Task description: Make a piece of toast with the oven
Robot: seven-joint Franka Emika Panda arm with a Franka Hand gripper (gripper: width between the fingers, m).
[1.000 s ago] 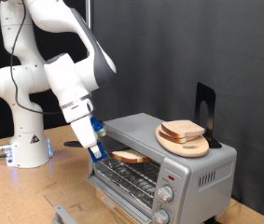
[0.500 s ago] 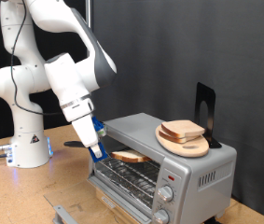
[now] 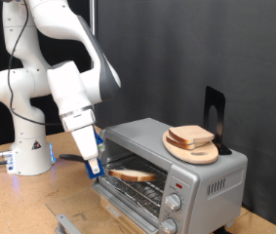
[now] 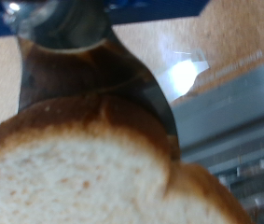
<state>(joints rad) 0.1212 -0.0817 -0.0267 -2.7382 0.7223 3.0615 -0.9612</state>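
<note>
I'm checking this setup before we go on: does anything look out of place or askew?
One oddity: a round wooden board carrying bread slices sits on the roof of the oven, near its edge. Otherwise, the gripper holds a spatula with the piece of toast on it roughly level at the oven's open front.

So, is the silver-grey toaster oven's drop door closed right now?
No: the silver-grey toaster oven has its door dropped open in the exterior view, and the end effector holds a spatula carrying a tan-crusted bread slice at the opening.
</note>
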